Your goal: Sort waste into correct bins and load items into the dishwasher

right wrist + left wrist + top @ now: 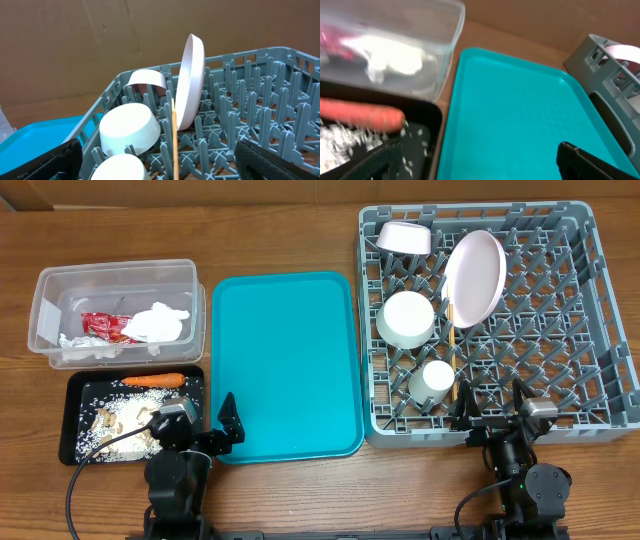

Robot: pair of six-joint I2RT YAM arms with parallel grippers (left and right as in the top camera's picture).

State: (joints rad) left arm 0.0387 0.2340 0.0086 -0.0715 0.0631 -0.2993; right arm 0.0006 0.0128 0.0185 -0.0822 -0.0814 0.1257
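While left pincer (196,422) and right pincer (490,406) gape wide, empty | thin light wooden chopsticks (173,135) in grey plastic pegged dish rack (590,215): likely stiff, slippery | best pinched mid-shaft

Both arms were black, built of rounded, drum-like joint housings. The left claw (196,430) and the right claw (489,412) each had two black tapered fingers (272,161), whose inner faces looked finely textured up close. A small grey camera block (176,411) sat on each wrist. A thin black cable (72,498) looped off the left arm, and a second cable (463,508) curved beside the right.
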